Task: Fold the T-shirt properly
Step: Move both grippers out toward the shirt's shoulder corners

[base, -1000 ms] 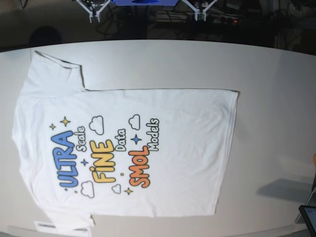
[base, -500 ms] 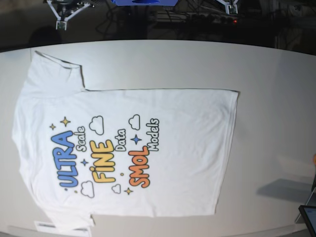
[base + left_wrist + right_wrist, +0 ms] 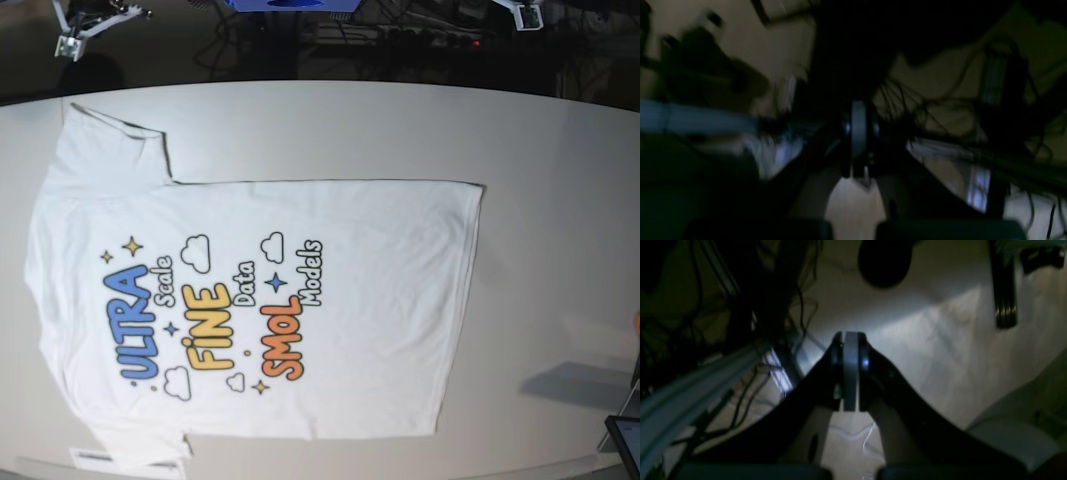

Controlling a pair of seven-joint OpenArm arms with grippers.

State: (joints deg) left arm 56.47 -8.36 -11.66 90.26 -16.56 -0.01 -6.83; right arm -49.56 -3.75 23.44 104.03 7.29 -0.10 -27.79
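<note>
The T-shirt lies flat and spread out on the white table, print side up, with its collar end toward the left and its hem toward the right. Both grippers hang beyond the table's far edge, away from the shirt. My right gripper is at the top left and my left gripper at the top right. In the wrist views my left gripper and right gripper are shut with nothing between their fingers. Neither wrist view shows the shirt.
A dark screen device sits at the table's near right corner. A white label strip lies at the near left edge. Cables and dark equipment fill the space behind the table.
In the base view both grippers have swung outward along the far edge, the right one to the left and the left one to the right. The T-shirt has not moved.
</note>
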